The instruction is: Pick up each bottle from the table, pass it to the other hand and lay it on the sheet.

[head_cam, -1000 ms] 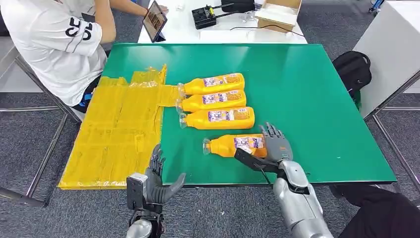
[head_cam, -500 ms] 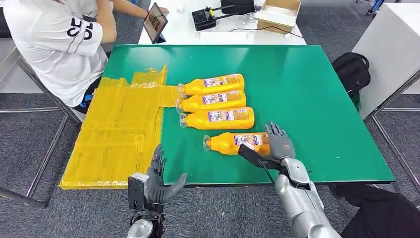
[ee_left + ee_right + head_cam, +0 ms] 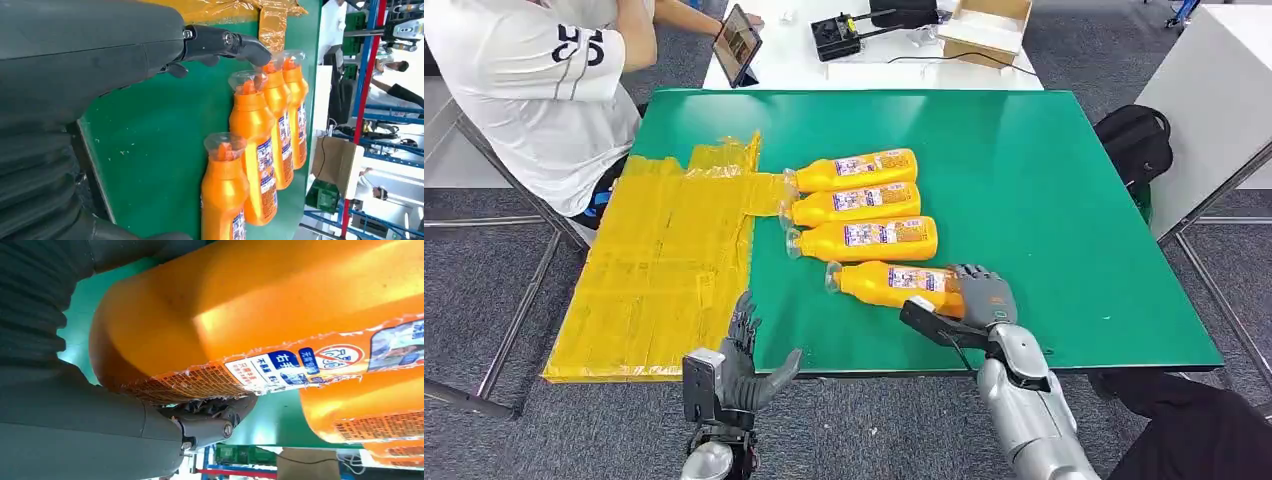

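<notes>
Four orange bottles lie on their sides on the green table. My right hand grips the base of the nearest bottle, fingers curled over it and the thumb under its near side. The right wrist view shows that bottle pressed into the palm. The other three bottles lie side by side just beyond, caps toward the yellow sheet. My left hand hangs open off the table's front edge, fingers apart, holding nothing. The left wrist view shows that hand and the nearest bottle.
A person in a white shirt sits at the table's far left corner, close to the sheet. A tablet, a black device and a cardboard box stand on the white table behind. A black backpack lies on the floor to the right.
My right hand's fingers have curled down over the nearest bottle's base. The bottle has slid and turned, its cap now closer to the row. The left hand has not moved.
</notes>
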You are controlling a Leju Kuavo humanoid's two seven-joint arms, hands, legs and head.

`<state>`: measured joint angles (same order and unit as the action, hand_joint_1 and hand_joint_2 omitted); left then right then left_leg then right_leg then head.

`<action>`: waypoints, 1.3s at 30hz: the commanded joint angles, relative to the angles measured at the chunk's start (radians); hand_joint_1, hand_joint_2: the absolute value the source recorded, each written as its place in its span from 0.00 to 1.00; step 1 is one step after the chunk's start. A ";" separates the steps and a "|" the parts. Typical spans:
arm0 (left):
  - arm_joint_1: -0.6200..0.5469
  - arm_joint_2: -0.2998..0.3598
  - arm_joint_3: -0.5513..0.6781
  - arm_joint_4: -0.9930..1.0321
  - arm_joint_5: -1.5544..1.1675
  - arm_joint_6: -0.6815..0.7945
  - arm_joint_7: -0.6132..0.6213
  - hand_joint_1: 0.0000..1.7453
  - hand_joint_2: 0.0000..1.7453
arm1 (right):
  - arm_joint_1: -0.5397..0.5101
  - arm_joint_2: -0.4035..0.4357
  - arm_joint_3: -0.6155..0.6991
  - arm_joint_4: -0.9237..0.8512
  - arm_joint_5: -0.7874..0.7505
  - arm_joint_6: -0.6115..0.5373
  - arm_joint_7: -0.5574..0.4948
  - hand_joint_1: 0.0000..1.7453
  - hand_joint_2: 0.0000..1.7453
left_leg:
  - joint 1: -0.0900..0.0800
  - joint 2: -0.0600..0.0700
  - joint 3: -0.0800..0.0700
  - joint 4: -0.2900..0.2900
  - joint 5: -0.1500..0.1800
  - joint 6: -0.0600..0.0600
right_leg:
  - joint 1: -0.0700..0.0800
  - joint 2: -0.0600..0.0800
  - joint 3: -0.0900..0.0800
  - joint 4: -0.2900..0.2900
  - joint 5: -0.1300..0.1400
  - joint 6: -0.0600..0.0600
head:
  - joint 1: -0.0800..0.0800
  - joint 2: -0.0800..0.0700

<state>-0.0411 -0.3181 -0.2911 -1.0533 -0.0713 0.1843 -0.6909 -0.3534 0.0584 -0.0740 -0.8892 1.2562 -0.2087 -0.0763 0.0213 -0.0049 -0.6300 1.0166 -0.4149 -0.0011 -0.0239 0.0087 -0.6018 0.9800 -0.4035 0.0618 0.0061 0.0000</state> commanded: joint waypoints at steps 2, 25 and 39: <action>-0.045 -0.031 0.004 0.064 -0.001 -0.005 0.006 0.00 1.00 | 0.028 0.018 -0.021 -0.058 -0.053 0.006 -0.052 1.00 1.00 | 0.000 -0.001 0.003 0.000 -0.001 0.001 | 0.001 -0.003 0.004 0.000 -0.002 -0.003 | 0.000 0.000; -0.038 -0.031 -0.012 0.038 -0.023 0.019 0.039 0.00 1.00 | 0.287 0.283 -0.120 -0.884 -0.415 -0.234 -0.353 1.00 1.00 | 0.000 -0.002 -0.003 0.001 -0.002 0.002 | 0.000 -0.003 -0.002 0.001 -0.003 -0.003 | 0.000 0.000; 0.012 -0.031 -0.040 -0.226 0.173 -0.134 0.033 0.00 1.00 | 0.411 0.291 0.093 -0.709 -0.683 -0.265 -0.533 1.00 1.00 | 0.001 0.001 -0.004 0.000 -0.002 0.000 | 0.001 0.001 -0.005 0.000 -0.001 -0.002 | 0.000 0.000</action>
<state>-0.0426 -0.3181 -0.3056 -1.0709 0.0546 0.1246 -0.6840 0.0331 0.3422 -0.1518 -1.8352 0.6035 -0.4859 -0.5845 0.0213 -0.0057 -0.6368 1.0164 -0.4155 -0.0012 -0.0239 0.0084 -0.6083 0.9803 -0.4038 0.0618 0.0065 0.0000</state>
